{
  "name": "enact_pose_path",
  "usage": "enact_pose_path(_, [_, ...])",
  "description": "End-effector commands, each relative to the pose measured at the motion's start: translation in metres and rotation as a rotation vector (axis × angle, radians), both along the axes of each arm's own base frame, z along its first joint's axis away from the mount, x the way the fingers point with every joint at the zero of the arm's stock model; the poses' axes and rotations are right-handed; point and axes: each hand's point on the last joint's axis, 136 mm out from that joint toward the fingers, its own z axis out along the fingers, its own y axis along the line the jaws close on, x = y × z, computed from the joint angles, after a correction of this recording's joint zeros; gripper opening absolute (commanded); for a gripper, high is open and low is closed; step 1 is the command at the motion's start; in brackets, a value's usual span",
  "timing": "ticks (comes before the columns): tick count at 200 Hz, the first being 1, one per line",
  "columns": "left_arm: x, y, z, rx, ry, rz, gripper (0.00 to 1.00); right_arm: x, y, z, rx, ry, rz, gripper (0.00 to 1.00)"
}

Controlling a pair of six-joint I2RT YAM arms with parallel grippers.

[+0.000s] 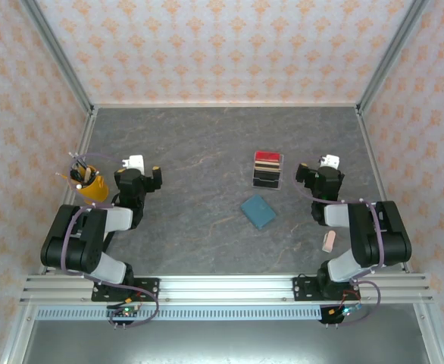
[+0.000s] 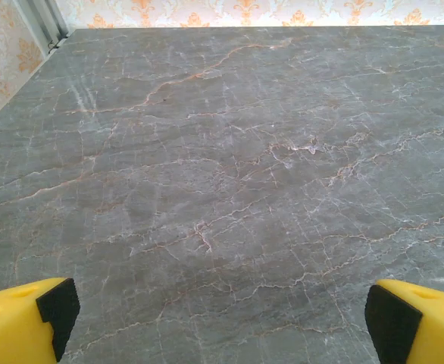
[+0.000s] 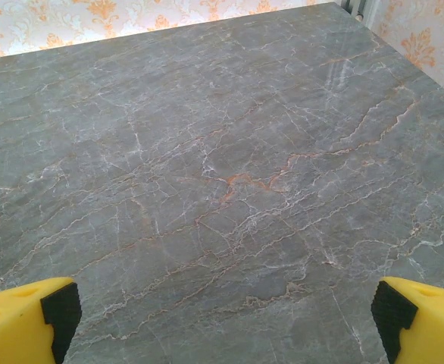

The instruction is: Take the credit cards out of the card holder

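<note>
Two robot arms sit folded back at the near edge of the grey marbled bench [image 1: 192, 152], and neither is touching anything. The left hand [image 1: 139, 176] is spread wide. Seen from its own wrist, the left hand [image 2: 222, 318] shows its yellow fingers [image 2: 21, 318] with black pads far out at the bottom corners, with bare stone between them. The right hand [image 1: 319, 176] is spread just as wide, and its wrist view of the hand [image 3: 222, 318] has the fingers [image 3: 25, 318] parted over bare bench, gripping nothing. The teal card holder [image 1: 259, 211] lies flat and folded shut, turned at a slant, right of the middle and nearer the right arm than the left. With it closed I cannot tell what is inside. Just beyond it, apart from it, stands a clear plastic box [image 1: 267, 168] holding flat red and dark pieces; I cannot make out what they are. A small pink block [image 1: 328, 242] lies close to the right arm's base. Over by the left arm stands a yellow cup [image 1: 90, 186] stuffed with pens.
</note>
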Motion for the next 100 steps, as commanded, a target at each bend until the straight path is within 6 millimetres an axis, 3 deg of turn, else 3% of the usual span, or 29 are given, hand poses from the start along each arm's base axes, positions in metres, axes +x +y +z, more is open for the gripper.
enact_pose_path(1, [0.0084,-0.0003,0.0081,0.018,-0.016,-0.006,1.00,0.0050,-0.0013,0.0049,0.000,-0.011,0.001,1.00])
enact_pose_path(100, [0.0095,0.0022,0.0078,-0.001,-0.013,-0.007,1.00,0.0049,-0.0014,0.0041,-0.001,-0.009,0.001,1.00])
